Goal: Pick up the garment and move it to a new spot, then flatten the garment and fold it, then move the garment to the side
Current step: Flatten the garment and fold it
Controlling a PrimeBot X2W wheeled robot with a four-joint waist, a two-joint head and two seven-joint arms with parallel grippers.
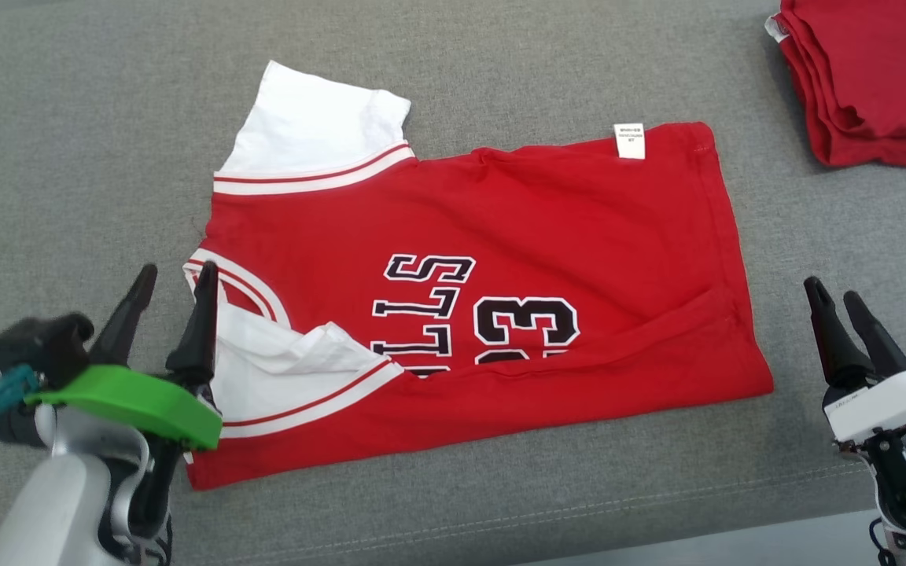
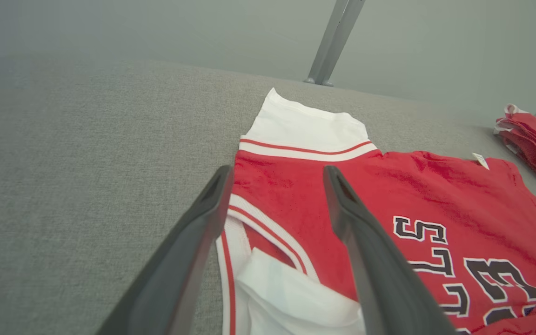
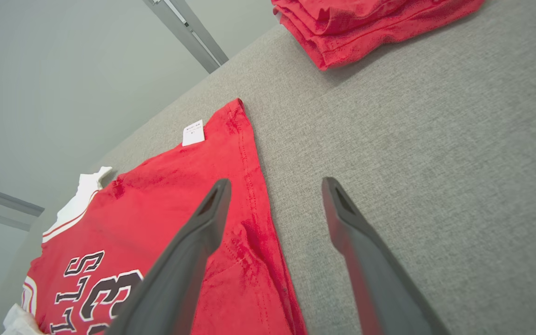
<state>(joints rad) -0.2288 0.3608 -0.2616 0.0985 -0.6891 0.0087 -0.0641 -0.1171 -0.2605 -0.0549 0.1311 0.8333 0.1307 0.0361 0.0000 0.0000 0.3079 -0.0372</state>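
Observation:
The garment [image 1: 500, 259] is a red jersey with white sleeves and black-and-white lettering, lying sideways on the grey table with its near long edge folded over toward the middle. One white sleeve sticks out at the far left, and a white tag sits at the far hem. My left gripper [image 1: 175, 277] stands open over the collar end, nothing between its fingers [image 2: 203, 218]; the jersey [image 2: 389, 200] spreads beyond them. My right gripper [image 1: 834, 295] is open just off the hem end, above bare table, with the jersey's hem [image 3: 244, 195] beside its left finger.
A stack of folded red garments [image 1: 862, 79] lies at the table's far right corner, also at the top of the right wrist view [image 3: 365, 28]. The grey cloth-covered table [image 1: 68, 157] has bare room on the left. Its front edge runs along the bottom right.

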